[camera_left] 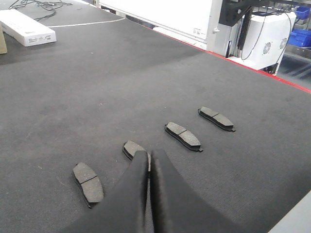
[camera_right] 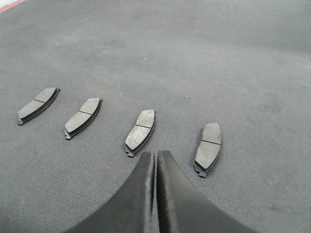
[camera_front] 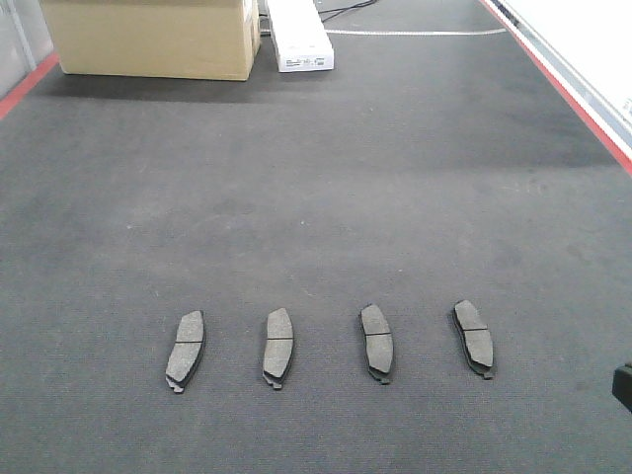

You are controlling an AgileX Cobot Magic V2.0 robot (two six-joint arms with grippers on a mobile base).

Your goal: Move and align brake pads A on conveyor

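Note:
Several brake pads A lie in a left-to-right row on the conveyor [camera_front: 316, 197], near its front. From left to right they are a first pad [camera_front: 186, 348], a second [camera_front: 278, 346], a third [camera_front: 376, 341] and a fourth [camera_front: 474, 338], each pointing roughly away from me and evenly spaced. My left gripper [camera_left: 149, 154] is shut on nothing and is held up clear of the pads. My right gripper [camera_right: 156, 154] is shut and empty, held up to the right of the fourth pad [camera_right: 208, 147].
A cardboard box [camera_front: 148, 35] and a white carton [camera_front: 299, 35] stand at the belt's far end. Red strips [camera_front: 573, 99] edge the belt. A white machine housing [camera_left: 265, 36] stands beyond the right edge. A dark part [camera_front: 624, 385] pokes in at the right border.

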